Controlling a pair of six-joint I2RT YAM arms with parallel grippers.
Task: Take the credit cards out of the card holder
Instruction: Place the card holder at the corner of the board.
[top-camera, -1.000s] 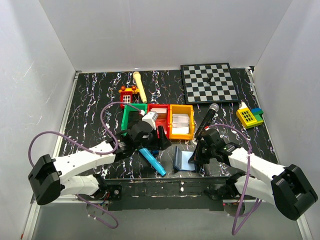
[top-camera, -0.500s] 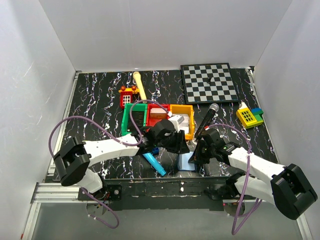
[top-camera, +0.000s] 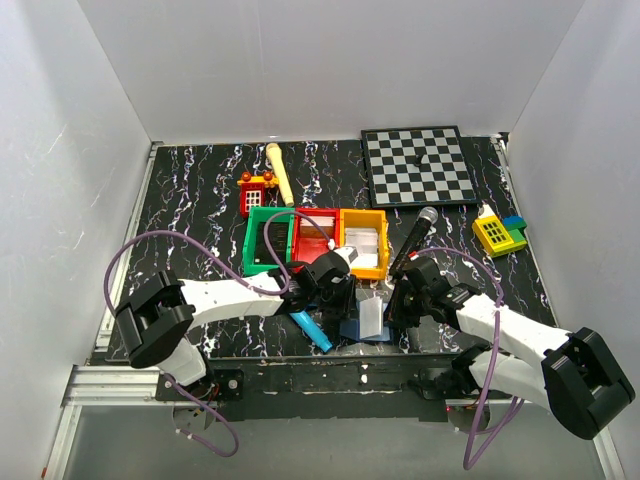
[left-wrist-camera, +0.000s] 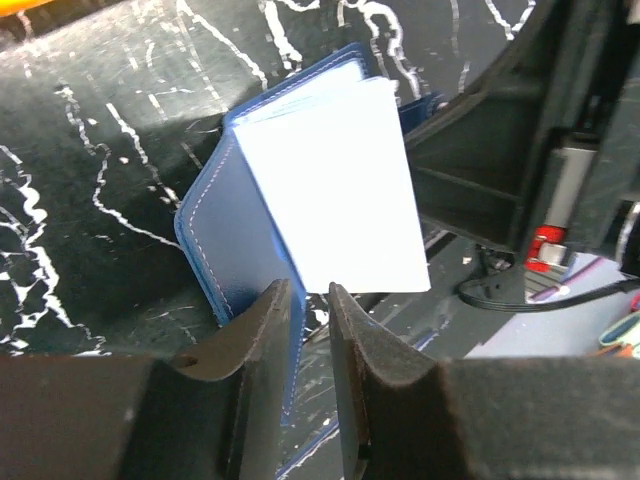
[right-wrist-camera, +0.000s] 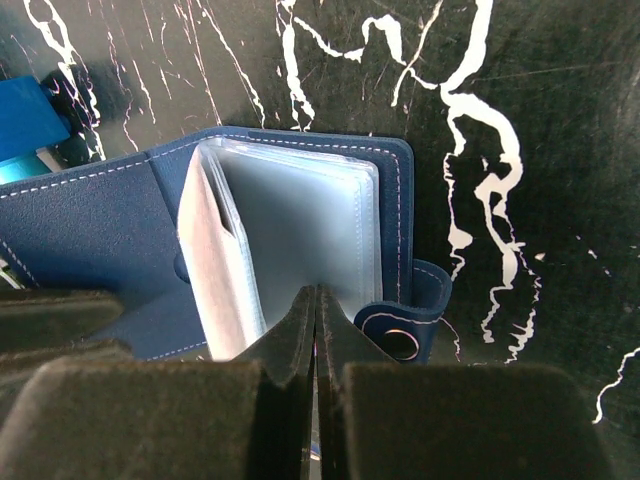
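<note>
- Where the bench (top-camera: 190, 220) runs toward its far edge, left of the middle, a red toy house (top-camera: 257, 187) stands just beside a cream bat (top-camera: 280, 172).
- Nearer the middle, three bins sit in a touching row: green bin (top-camera: 250, 240), red bin (top-camera: 312, 213), orange bin (top-camera: 382, 242).
- A cyan microphone (top-camera: 312, 330) lies slanted by the near edge, its far end under the left arm.
- The left tool (left-wrist-camera: 312, 300) reaches rightward to the holder (top-camera: 366, 318). Its jaws stand narrowly apart, astride the edge of the navy cover. A sliver of gap shows beside the cover, so it is not clamped.
- The holder sits at the middle of the near edge, on the near side of the orange bin, between the two tools. It is spread open, navy outside, with pale leaves fanned up inside.
- The right tool (right-wrist-camera: 316, 295) is clenched, its fingertips pressed together at the pale leaves beside the snap tab. Whether a leaf is nipped between them I cannot tell.
- A black microphone (top-camera: 418, 230) lies slanted just right of the orange bin.
- A chessboard (top-camera: 418, 165) fills the far right corner, and a yellow toy (top-camera: 495, 235) sits by the right edge.
</note>
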